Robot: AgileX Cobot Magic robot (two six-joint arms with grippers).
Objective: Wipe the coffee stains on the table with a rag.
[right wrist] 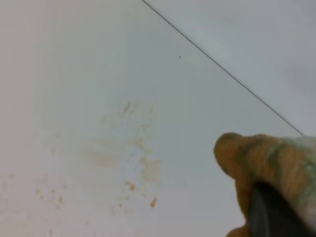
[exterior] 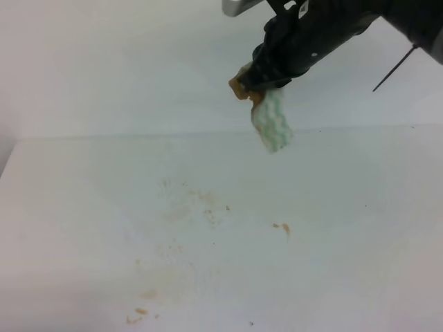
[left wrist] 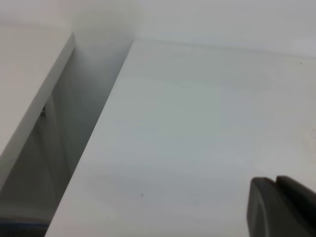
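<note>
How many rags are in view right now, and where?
1. The rag hangs above the table, pinched in the right hand near the top of the high view, clear of the coffee stains. None other shows.

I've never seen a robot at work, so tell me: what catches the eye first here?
A black robot gripper near the top of the overhead view holds up a lumpy white-and-green checked rag, brown-stained at one end, clear of the plain white table. Below it, faint orange-brown coffee smears and specks are scattered across the table's middle.
</note>
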